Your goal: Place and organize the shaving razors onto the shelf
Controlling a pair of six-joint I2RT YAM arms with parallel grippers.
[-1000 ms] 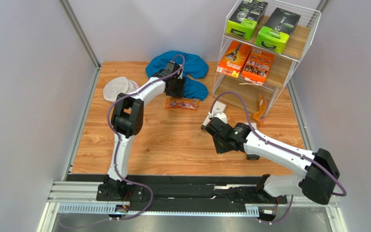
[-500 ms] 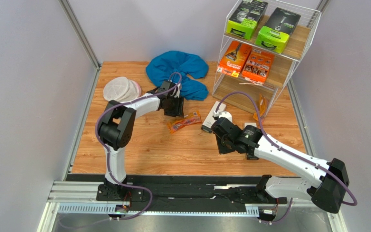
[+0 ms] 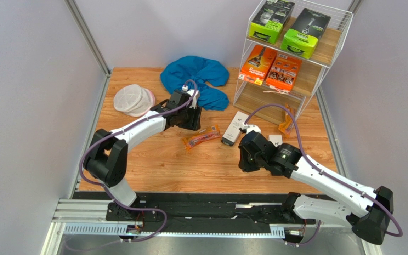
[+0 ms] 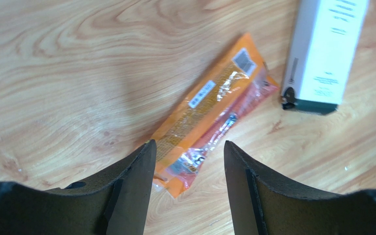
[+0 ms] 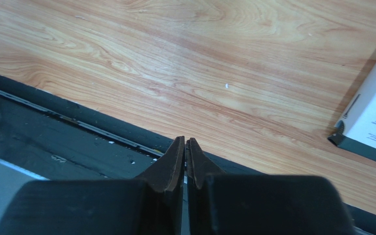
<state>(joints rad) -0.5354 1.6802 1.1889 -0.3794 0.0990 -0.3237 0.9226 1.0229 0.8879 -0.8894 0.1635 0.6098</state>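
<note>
Risk: left gripper (image 4: 187, 152), jaws apart above the bag (image 4: 214, 117), may pinch only slippery film and drop it; right gripper (image 5: 185, 147), closed on nothing, idles at the near edge.

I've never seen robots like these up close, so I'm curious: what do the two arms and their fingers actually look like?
Both match. The left arm and right arm have smooth white link shells joined by chunky black joints. A thin purple cable loops along each. The left fingers and right fingers are dark, wedge-shaped blades tapering to the tips. I see no markings.
</note>
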